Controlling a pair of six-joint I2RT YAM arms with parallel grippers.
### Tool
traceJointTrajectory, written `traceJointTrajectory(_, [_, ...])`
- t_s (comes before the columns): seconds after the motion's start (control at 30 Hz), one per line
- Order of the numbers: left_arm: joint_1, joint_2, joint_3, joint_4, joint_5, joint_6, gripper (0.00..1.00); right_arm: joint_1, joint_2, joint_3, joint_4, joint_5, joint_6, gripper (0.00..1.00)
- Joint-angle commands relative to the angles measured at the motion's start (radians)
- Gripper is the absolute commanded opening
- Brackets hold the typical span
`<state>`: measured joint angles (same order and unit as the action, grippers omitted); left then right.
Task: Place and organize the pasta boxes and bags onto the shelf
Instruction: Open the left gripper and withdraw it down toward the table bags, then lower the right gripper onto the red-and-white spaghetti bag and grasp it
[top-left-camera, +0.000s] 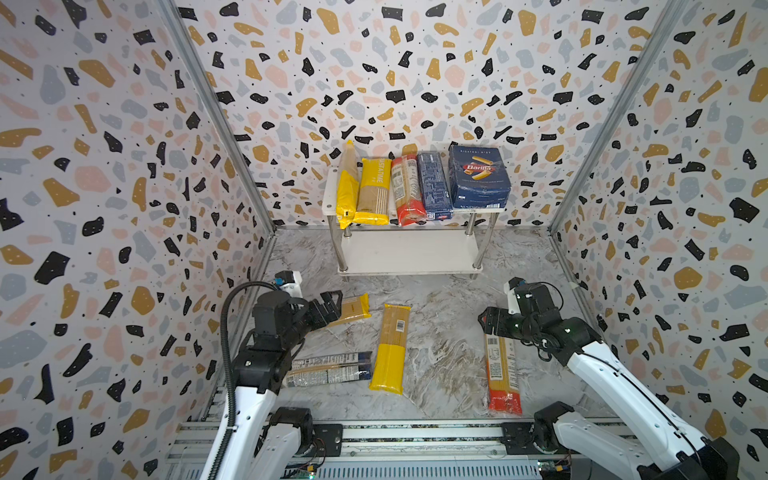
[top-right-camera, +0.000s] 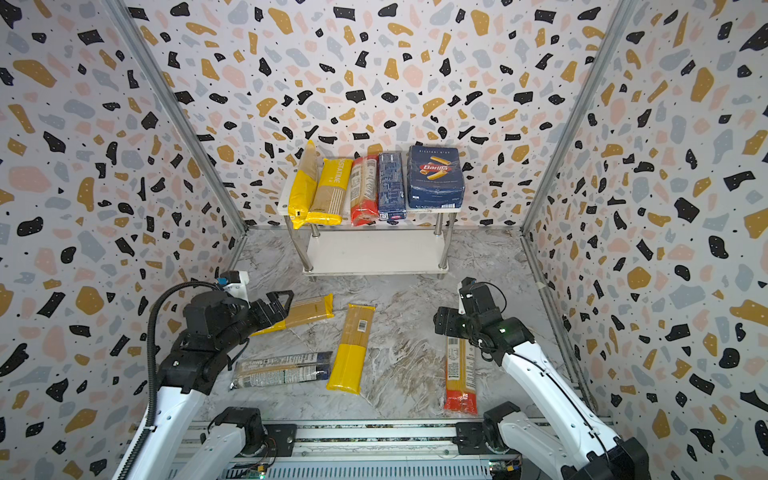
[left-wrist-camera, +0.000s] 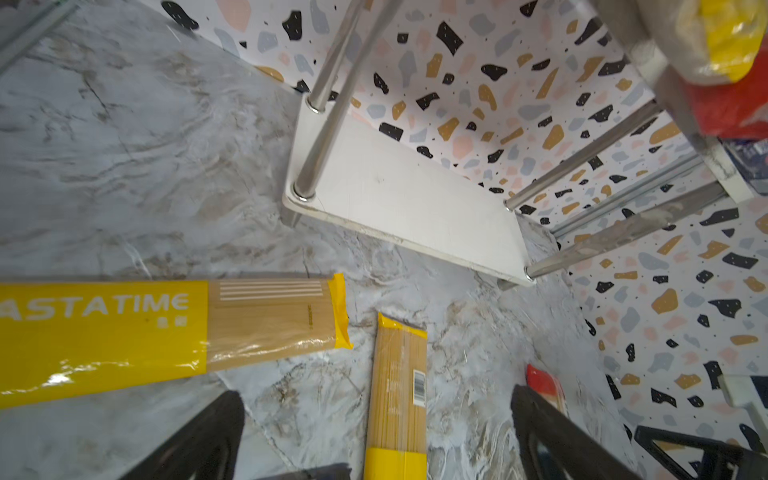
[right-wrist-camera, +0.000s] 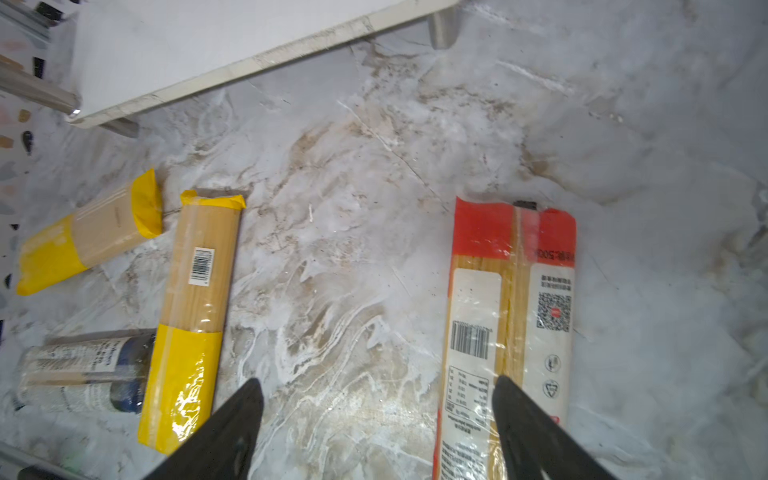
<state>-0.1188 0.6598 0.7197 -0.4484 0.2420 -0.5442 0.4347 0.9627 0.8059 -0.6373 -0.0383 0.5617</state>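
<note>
Pasta bags are spread under both grippers, and none is held. The jaws of the left gripper (left-wrist-camera: 376, 395) are spread wide and empty, as is shown in the left wrist view. In both top views this gripper (top-left-camera: 329, 305) is found over one end of a yellow plastic bag printed PASTATIME (top-left-camera: 354, 309), which lies on the grey marbled tabletop (top-left-camera: 440, 332). The jaws of the right gripper (right-wrist-camera: 376, 384) are likewise parted wide with nothing between them, and one finger (right-wrist-camera: 519, 424) is seen over a long clear bag with red ends (right-wrist-camera: 511, 299).

Between the two arms a yellow-and-clear bag with a barcode (top-left-camera: 390, 349) is laid flat, and a clear bag with dark-blue ends (top-left-camera: 328, 368) is laid just beside its yellow half.

Farther back, the two-tier white shelf with chrome legs (top-left-camera: 411, 251) is set against the rear wall. Its top board is filled, side by side, by a plain yellow bag (top-left-camera: 345, 187), a second PASTATIME bag (top-left-camera: 374, 189), a red-ended clear bag (top-left-camera: 407, 189), a long narrow dark blue box (top-left-camera: 434, 187) and a wide dark blue Barilla box (top-left-camera: 478, 176).
</note>
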Motion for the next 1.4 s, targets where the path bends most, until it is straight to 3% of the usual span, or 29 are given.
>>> traceJointTrajectory(0.0, [-0.089,-0.016,-0.031,0.08,-0.044,-0.036,1.0,0.039,0.009,-0.024,-0.074,0.116,0.047,0.87])
traceJointTrajectory(0.17, [-0.322,0.055,-0.03,0.103,-0.195,-0.017,1.0,0.127,0.064,-0.07,-0.107,0.235,0.167,0.87])
traceJointTrajectory(0.37, [-0.56,0.18,-0.032,0.225,-0.237,-0.004,1.0,0.154,0.087,-0.129,-0.112,0.253,0.288,0.88])
traceJointTrajectory(0.5, [-0.668,0.247,-0.022,0.295,-0.26,0.01,1.0,0.214,0.108,-0.191,-0.117,0.281,0.406,0.88])
traceJointTrajectory(0.83, [-0.683,0.311,-0.001,0.32,-0.225,0.062,1.0,0.315,0.226,-0.208,-0.151,0.312,0.526,0.89])
traceJointTrajectory(1.1, [-0.683,0.306,-0.005,0.306,-0.201,0.087,1.0,0.381,0.192,-0.219,-0.243,0.365,0.626,0.89])
traceJointTrajectory(1.37, [-0.683,0.278,-0.008,0.287,-0.198,0.085,1.0,0.384,0.202,-0.282,-0.159,0.305,0.614,0.89])
